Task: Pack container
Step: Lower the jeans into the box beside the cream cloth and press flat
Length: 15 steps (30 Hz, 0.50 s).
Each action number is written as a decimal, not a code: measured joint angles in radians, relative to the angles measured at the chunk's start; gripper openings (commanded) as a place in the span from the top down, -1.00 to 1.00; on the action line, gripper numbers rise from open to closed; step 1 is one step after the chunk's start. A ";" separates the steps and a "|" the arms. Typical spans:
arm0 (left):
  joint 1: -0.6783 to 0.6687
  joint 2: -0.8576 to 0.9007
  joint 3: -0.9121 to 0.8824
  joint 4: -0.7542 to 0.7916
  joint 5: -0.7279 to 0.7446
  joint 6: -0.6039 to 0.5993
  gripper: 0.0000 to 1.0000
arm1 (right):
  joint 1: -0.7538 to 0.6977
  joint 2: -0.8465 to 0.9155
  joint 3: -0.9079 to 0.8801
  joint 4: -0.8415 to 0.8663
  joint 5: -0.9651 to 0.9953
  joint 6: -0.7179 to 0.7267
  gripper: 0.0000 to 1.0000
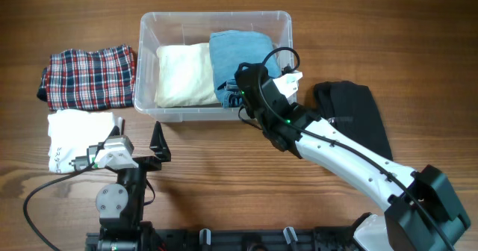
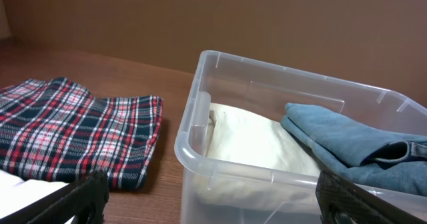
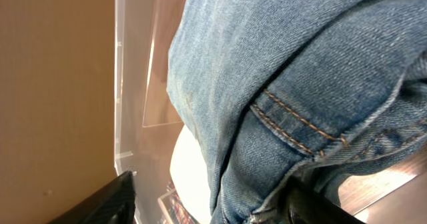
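Note:
The clear plastic container (image 1: 216,16) stands at the back middle of the table. Inside it a folded cream cloth (image 1: 183,73) fills the left half and folded blue jeans (image 1: 239,49) lie on the right. My right gripper (image 1: 243,88) reaches over the container's front right, above the near edge of the jeans. In the right wrist view its fingers are spread wide, with the denim (image 3: 300,64) between them and lying against the right finger (image 3: 320,207). My left gripper (image 1: 157,143) rests open in front of the container, holding nothing. The left wrist view faces the container's corner (image 2: 200,117).
A folded red plaid cloth (image 1: 89,75) lies left of the container, with a white printed cloth (image 1: 75,135) in front of it. A black garment (image 1: 355,116) lies to the container's right, partly under my right arm.

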 measured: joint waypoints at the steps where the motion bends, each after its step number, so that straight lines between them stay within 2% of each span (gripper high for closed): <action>1: 0.000 0.000 0.000 0.000 0.000 0.000 -1.00 | 0.000 0.000 0.000 0.003 0.001 0.000 -0.37; 8: 0.000 0.000 0.000 0.000 0.000 0.000 -0.99 | 0.000 0.000 0.000 0.132 0.002 -0.111 -0.38; 15: 0.000 0.000 0.000 0.000 0.000 0.000 -1.00 | 0.000 -0.002 0.000 0.138 0.001 -0.190 -0.43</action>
